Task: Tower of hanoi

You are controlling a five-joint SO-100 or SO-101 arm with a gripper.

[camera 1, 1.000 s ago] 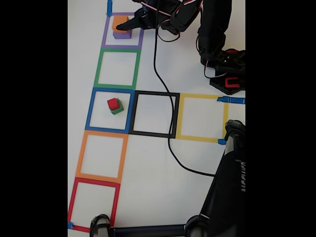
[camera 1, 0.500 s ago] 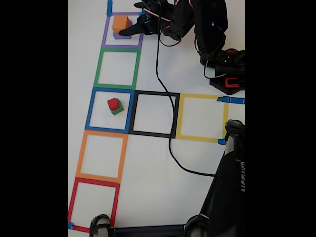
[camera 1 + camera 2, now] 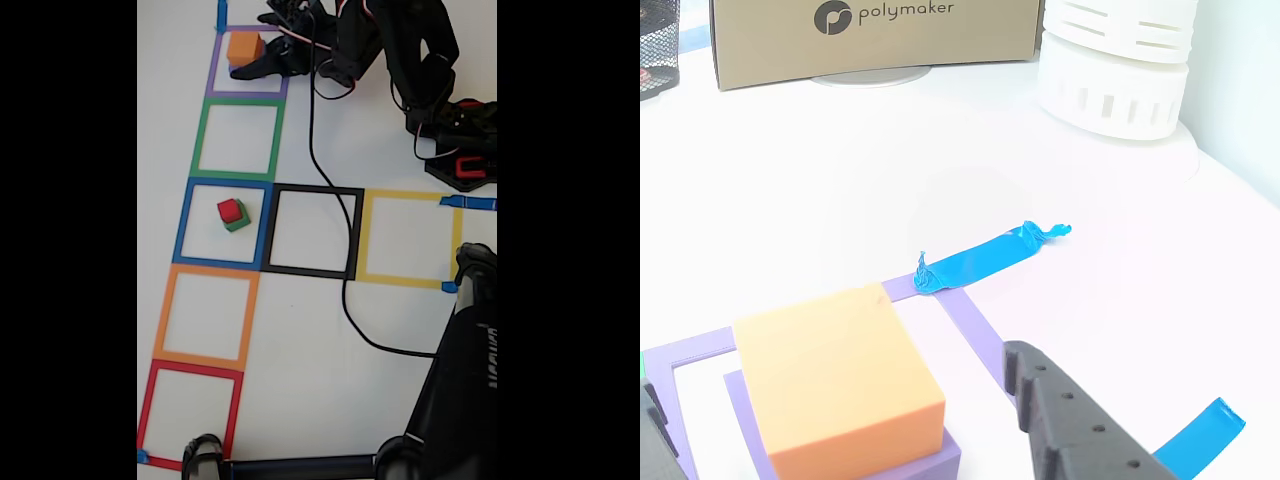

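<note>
An orange cube (image 3: pixel 245 47) sits on a flat purple block (image 3: pixel 940 462) inside the purple tape square (image 3: pixel 213 75) at the top of the fixed view. My gripper (image 3: pixel 250 45) is open and straddles the orange cube. In the other view, one black finger (image 3: pixel 1080 430) stands to the cube's right with a gap, and the other finger (image 3: pixel 650 420) shows at the left edge. A small red cube (image 3: pixel 230 209) rests on a green block (image 3: pixel 241 223) in the blue square (image 3: pixel 182 220).
Green (image 3: pixel 200 140), black (image 3: pixel 355 230), yellow (image 3: pixel 365 240), orange (image 3: pixel 160 320) and red (image 3: pixel 147 410) tape squares lie on the white table. A black cable (image 3: pixel 330 180) crosses the black square. The arm's base (image 3: pixel 460 150) is at the right, a black stand (image 3: pixel 465 380) below it. A cardboard box (image 3: pixel 880 35) and white cylinder (image 3: pixel 1120 70) stand behind.
The arm has swung left in the fixed view and the gripper has shifted lower beside the stack. The purple block is now hidden by a finger in the fixed view. The cubes have not moved.
</note>
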